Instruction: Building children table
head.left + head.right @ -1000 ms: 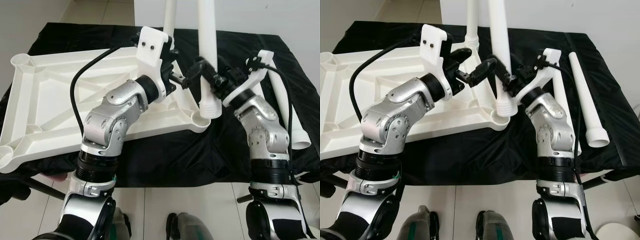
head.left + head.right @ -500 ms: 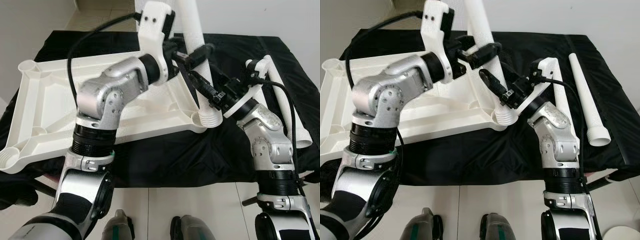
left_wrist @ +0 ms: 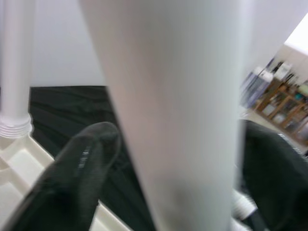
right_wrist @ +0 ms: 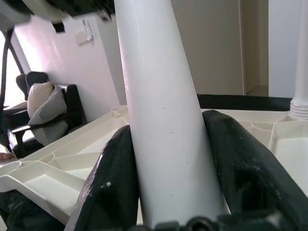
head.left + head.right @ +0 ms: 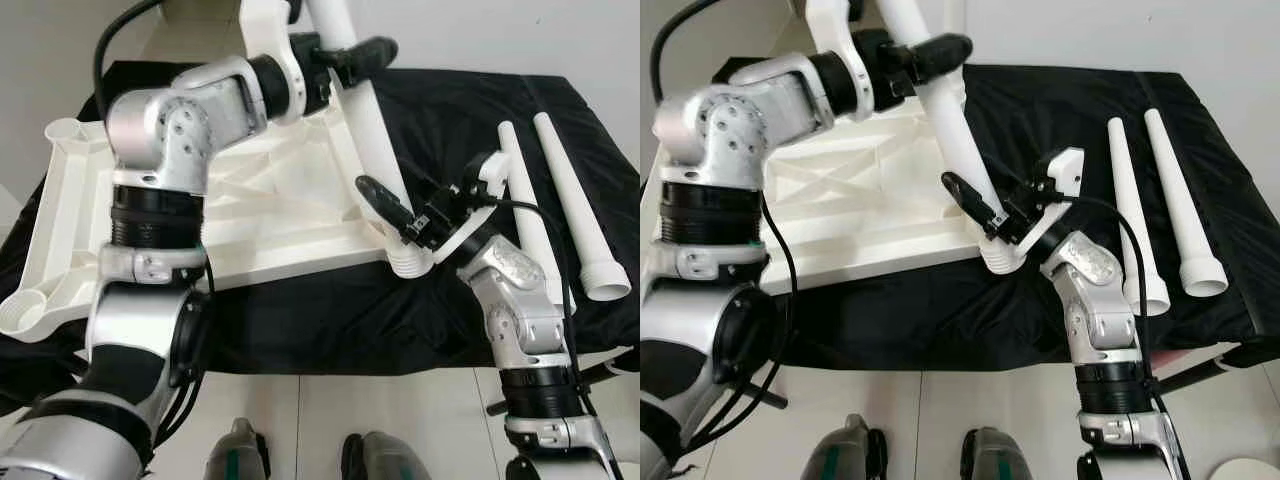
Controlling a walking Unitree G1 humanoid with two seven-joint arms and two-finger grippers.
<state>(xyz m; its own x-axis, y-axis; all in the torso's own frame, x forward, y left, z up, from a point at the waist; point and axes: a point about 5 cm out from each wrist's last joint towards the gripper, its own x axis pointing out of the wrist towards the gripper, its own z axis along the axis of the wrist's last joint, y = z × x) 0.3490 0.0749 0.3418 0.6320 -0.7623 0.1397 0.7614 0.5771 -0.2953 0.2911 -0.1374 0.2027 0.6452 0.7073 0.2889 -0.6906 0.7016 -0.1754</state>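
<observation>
The white table top (image 5: 90, 200) lies upside down on a black cloth. A white table leg (image 5: 365, 130) leans with its top tilted toward my left; its ribbed foot end rests at the near right corner socket (image 5: 405, 262). My left gripper (image 5: 345, 52) is open around the leg high up. My right gripper (image 5: 395, 205) is shut on the same leg just above the socket, and its fingers (image 4: 115, 187) press both sides of the leg. A second leg (image 3: 14, 72) stands upright in a far corner socket.
Two loose white legs (image 5: 522, 200) (image 5: 578, 210) lie side by side on the black cloth (image 5: 450, 110) at the right. The cloth's front edge runs just below the table top, with tiled floor (image 5: 300, 410) and my feet beneath.
My left arm has risen and now has its open gripper around the leg higher up. The leg's top has tipped to the left. My right gripper has sunk toward the corner socket, still shut on the leg.
</observation>
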